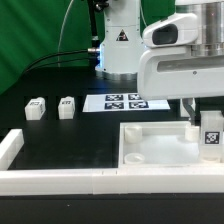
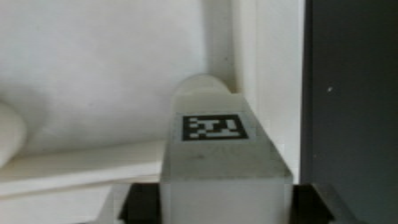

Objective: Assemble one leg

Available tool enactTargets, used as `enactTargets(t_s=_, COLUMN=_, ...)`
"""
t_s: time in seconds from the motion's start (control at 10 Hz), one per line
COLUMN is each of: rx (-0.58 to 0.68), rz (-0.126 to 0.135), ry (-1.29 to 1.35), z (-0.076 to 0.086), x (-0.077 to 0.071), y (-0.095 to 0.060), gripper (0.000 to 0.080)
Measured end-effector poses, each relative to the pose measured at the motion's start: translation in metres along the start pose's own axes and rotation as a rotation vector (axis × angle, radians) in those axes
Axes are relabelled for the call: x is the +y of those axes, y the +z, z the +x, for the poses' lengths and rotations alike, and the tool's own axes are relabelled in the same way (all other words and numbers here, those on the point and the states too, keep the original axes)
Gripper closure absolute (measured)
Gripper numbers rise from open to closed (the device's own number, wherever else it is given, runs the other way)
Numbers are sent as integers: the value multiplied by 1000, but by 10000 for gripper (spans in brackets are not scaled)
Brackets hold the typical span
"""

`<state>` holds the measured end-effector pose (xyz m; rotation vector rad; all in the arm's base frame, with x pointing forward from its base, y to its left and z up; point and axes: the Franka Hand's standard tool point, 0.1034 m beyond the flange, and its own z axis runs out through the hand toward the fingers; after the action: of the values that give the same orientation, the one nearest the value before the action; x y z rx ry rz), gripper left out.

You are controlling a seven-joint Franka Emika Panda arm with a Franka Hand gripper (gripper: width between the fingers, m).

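Note:
My gripper [image 1: 211, 128] is shut on a leg [image 1: 212, 138], a small white block with a black-and-white tag, and holds it upright over the right end of the large white square tray [image 1: 150, 150]. In the wrist view the leg [image 2: 217, 135] fills the middle, its tag facing the camera, with the black fingers [image 2: 150, 200] pressed against both its sides. The tray's inner wall and floor [image 2: 89, 90] show behind it. Two more legs [image 1: 36, 107] [image 1: 67, 107] lie on the black table at the exterior view's left.
The marker board [image 1: 125, 102] lies flat behind the tray, in front of the robot base [image 1: 120, 45]. A long white rail [image 1: 60, 180] runs along the front edge, with a short arm [image 1: 10, 145] at the exterior view's left.

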<state>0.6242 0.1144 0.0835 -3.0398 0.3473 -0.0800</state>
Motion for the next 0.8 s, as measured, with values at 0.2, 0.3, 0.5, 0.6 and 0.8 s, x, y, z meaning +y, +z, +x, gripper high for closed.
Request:
enactTargets(t_s=0.2, rx=0, rz=4, ry=233, z=0, x=1, y=0, gripper=506)
enactTargets(t_s=0.3, rx=1, rz=8, ry=352, z=1, x=2, y=1, gripper=506)
enactTargets(t_s=0.5, rx=-3, rz=19, ry=581, z=1, x=3, y=1, gripper=506)
enactTargets(t_s=0.6, rx=-8, rz=25, ry=720, z=0, x=3, y=1, gripper=506)
enactTargets(t_s=0.8, rx=-16, rz=28, ry=994, z=-1, x=2, y=1, gripper=506)
